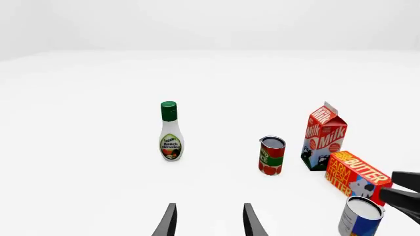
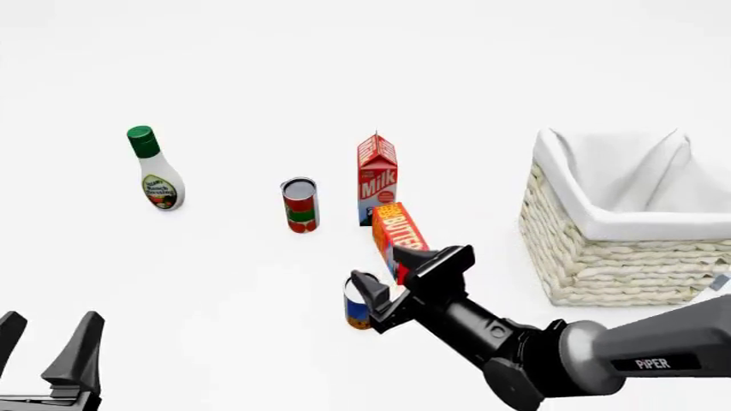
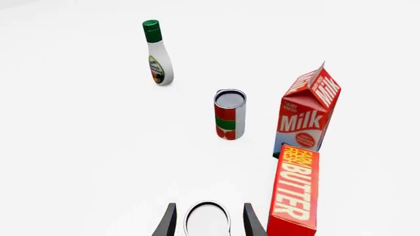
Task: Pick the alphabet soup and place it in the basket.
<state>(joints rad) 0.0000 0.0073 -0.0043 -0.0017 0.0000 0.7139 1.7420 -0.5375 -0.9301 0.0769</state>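
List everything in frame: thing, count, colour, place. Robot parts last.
Small cylindrical alphabet soup can: 1, dark blue and orange label, silvery top, near centre of the table, between the right gripper's fingers.
Red-and-green labelled can: 1, upright, left of the milk carton.
Red-and-white milk carton: 1, upright, mid-table.
Orange-red butter box: 1, just in front of the milk carton.
Ranch dressing bottle: 1, white with green cap, far left.
Woven wicker basket: 1, cream-white with white cloth liner, right side.
White table: 1, under everything.
Left gripper: black, open, lower left, holding nothing.
Right gripper: black, straddling the soup can; contact unclear.
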